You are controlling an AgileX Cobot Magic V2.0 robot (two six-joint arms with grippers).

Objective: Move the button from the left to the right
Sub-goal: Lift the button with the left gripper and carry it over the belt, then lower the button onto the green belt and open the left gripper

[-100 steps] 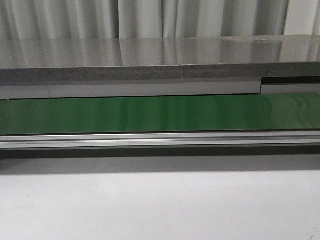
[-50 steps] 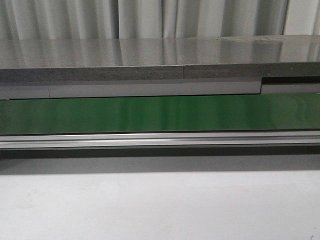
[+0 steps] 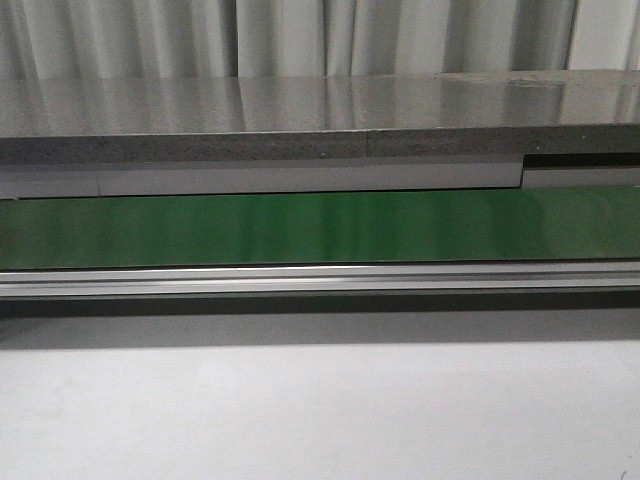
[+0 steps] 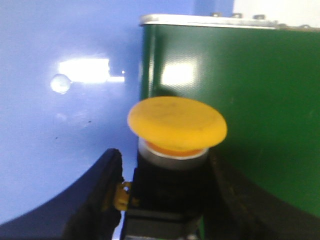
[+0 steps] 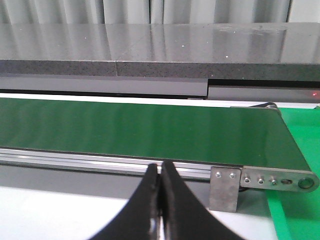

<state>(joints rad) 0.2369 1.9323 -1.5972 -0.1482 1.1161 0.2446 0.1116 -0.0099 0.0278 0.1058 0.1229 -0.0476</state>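
The button point(image 4: 176, 123) fills the left wrist view: a round yellow-orange cap on a silver collar and a black boxy body. My left gripper point(image 4: 164, 167) is shut on that black body, one dark finger on each side. The button hangs over the edge where a blue surface point(image 4: 65, 125) meets the green conveyor belt point(image 4: 240, 100). My right gripper point(image 5: 161, 167) is shut with nothing in it, pointing at the belt's aluminium side rail point(image 5: 100, 159). Neither gripper nor the button shows in the front view.
The green belt point(image 3: 320, 228) runs across the front view behind a white table point(image 3: 320, 410), with a grey stone-like shelf point(image 3: 300, 125) beyond it. In the right wrist view the belt ends at a metal bracket point(image 5: 225, 187) with a green mat point(image 5: 300, 210) past it.
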